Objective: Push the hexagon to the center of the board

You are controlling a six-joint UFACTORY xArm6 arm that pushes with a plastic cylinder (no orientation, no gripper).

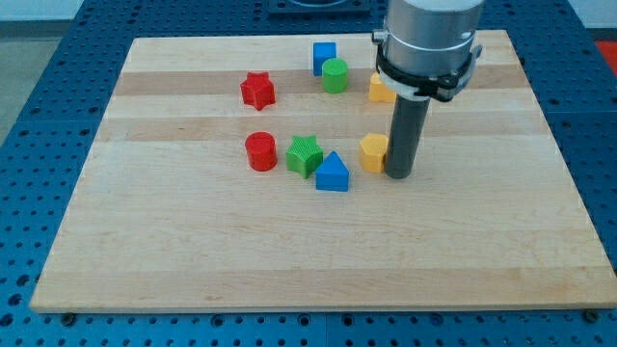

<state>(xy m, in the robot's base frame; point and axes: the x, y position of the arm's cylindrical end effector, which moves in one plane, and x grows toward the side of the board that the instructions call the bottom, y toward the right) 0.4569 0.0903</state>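
The yellow hexagon block (373, 151) lies a little right of the board's middle, just right of the blue triangle (332, 173). My tip (398, 174) stands on the board against the hexagon's right side, and the rod hides its right edge. The rod and the arm's grey body (427, 39) rise toward the view's top.
A green star (305, 155) and a red cylinder (260, 151) sit left of the triangle. A red star (257, 90), blue cube (324, 55), green cylinder (335, 74) and a second yellow block (378, 89), partly hidden by the arm, lie near the view's top.
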